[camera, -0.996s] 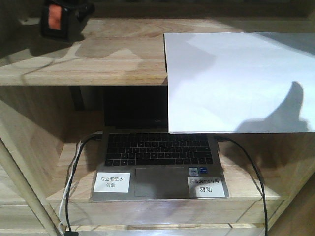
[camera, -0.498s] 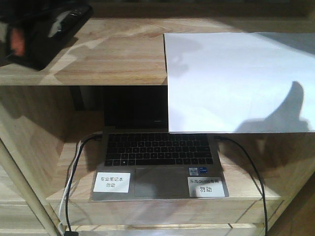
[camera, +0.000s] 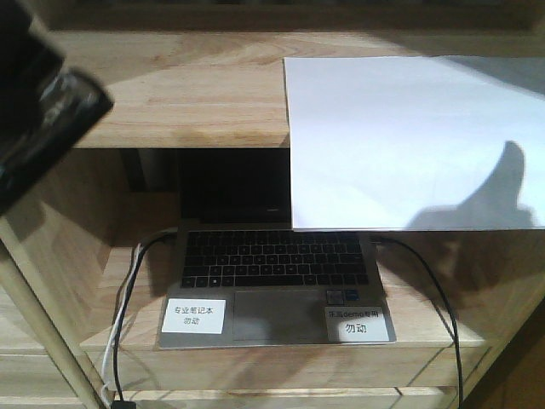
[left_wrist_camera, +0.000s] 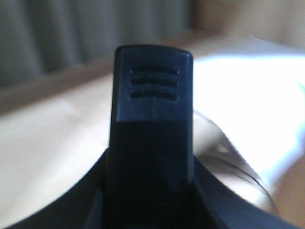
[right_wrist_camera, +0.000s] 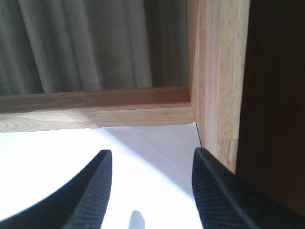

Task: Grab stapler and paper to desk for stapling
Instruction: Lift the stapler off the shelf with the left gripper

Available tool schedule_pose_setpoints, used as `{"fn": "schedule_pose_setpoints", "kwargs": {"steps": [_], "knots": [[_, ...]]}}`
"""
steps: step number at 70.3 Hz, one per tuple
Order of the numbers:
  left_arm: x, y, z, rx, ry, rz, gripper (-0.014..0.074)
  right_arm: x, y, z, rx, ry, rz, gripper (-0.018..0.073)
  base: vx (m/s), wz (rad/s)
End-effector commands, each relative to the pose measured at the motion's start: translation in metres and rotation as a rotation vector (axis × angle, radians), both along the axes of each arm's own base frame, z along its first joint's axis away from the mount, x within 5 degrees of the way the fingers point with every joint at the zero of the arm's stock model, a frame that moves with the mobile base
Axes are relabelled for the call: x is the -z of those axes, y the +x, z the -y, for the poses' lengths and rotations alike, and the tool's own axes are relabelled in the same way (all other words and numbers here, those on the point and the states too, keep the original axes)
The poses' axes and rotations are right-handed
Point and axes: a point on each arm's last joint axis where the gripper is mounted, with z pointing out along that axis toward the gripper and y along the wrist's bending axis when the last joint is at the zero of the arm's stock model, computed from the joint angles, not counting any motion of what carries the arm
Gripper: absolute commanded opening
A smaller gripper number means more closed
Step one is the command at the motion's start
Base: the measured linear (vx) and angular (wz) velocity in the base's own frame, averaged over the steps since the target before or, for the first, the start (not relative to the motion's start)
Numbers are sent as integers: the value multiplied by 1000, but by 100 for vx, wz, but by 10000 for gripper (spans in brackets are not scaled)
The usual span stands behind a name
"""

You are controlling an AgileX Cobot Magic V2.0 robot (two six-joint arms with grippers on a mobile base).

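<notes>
White paper (camera: 409,141) lies flat on the right side of the upper shelf board (camera: 196,94), its near edge overhanging the open laptop (camera: 272,273) on the shelf below. The right gripper (right_wrist_camera: 151,164) is held level at the sheet's near side, fingers apart and holding nothing. The left gripper (left_wrist_camera: 150,202) is clamped on the black stapler (left_wrist_camera: 152,95), which shows as a blurred dark mass at the near left in the front view.
</notes>
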Motion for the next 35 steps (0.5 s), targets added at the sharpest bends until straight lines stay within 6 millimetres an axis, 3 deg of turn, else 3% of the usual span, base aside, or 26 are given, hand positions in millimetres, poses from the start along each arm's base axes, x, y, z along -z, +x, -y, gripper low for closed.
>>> {"fn": "schedule_pose_setpoints", "kwargs": {"steps": [1, 35], "knots": [[-12, -22, -12, 41, -124, 131, -8, -15, 0, 1, 14, -5, 91, 360, 0, 0], [54, -93, -63, 76, -149, 156, -8, -15, 0, 1, 14, -5, 91, 360, 0, 0]]}}
